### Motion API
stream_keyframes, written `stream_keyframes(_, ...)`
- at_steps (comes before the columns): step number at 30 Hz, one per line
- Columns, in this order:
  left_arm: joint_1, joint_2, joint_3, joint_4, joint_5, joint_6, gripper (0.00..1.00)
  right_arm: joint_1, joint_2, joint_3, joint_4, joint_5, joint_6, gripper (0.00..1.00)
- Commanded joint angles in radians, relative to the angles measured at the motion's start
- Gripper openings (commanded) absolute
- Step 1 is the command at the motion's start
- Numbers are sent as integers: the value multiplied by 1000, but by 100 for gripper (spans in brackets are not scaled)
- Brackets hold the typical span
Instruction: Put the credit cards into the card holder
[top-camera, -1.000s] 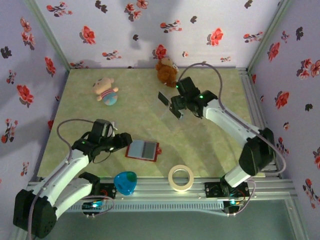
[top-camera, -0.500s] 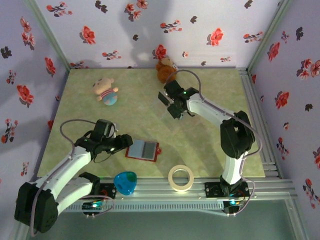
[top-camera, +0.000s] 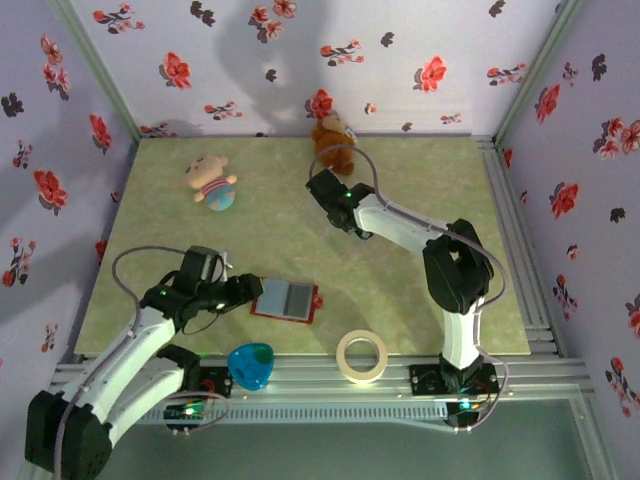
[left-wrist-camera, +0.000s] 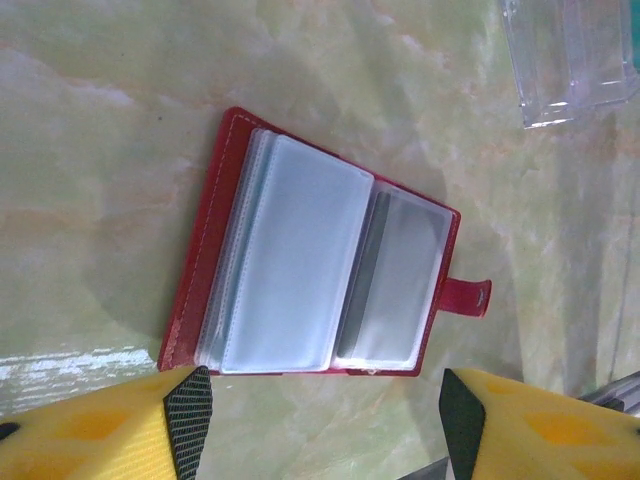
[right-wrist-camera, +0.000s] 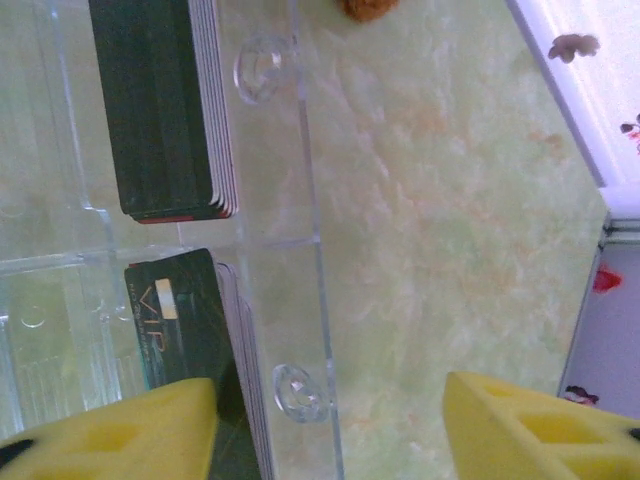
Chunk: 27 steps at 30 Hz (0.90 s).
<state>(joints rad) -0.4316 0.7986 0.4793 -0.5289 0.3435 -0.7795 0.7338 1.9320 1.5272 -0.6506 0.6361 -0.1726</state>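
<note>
While the right claw (right-wrist-camera: 330, 385) hangs over a clear plastic rack (right-wrist-camera: 300, 240) near the back of the table (top-camera: 420, 270), its yellow fingers (right-wrist-camera: 110, 430) stand spread and pinch nothing. Inside the rack, the credit cards (right-wrist-camera: 165, 110) sit in two dark stacks. One lies ahead of the fingertips and off to one side. The other, topped by a gold-lettered card (right-wrist-camera: 180, 310), runs beneath one finger, and the opposite finger sits over bare table, well apart from both stacks. The left claw (left-wrist-camera: 322, 420) is likewise spread and empty. The card holder (left-wrist-camera: 320, 270) lies open just ahead of its fingertips, clear sleeves facing up.

The step in hand looks to be lifting one card from the rack. To do it well, the right claw would likely need to shift sideways until both fingers straddle the nearer stack. It should then bite only the top card's edge, keeping off the rack's divider, since thin, slick cards tend to come up in pairs. The left claw could usefully pin the holder's cover so it does not slide.
</note>
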Motion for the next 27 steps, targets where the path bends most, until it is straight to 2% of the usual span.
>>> stream_keyframes(1,9,-39,-31,-49,1,-18,65,0,-29,-25,32,70,-4,52)
stream_keyframes(4,10,-57,-53,-43,-3,-26,66,0,-31,-32,20,48,-8,37)
stream_keyframes(6,9,-58,-63,-35,-1,-31,65,0,-26,-29,3,27,-2,32)
stream_keyframes(10,9,-55,-67,-33,1,-29,65,1,-37,-20,-32,-52,28,34)
stream_keyframes(14,10,-52,-65,-34,3,-28,65,-1,-40,-2,-84,-89,49,45)
stream_keyframes(17,10,-47,-62,-36,4,-31,66,-5,-40,-3,-107,-143,51,49)
stream_keyframes(22,10,-29,-44,-46,9,-31,66,-4,15,-10,-112,-45,39,50)
stream_keyframes(27,9,-22,-31,-62,9,-27,66,8,41,-14,-101,71,12,42)
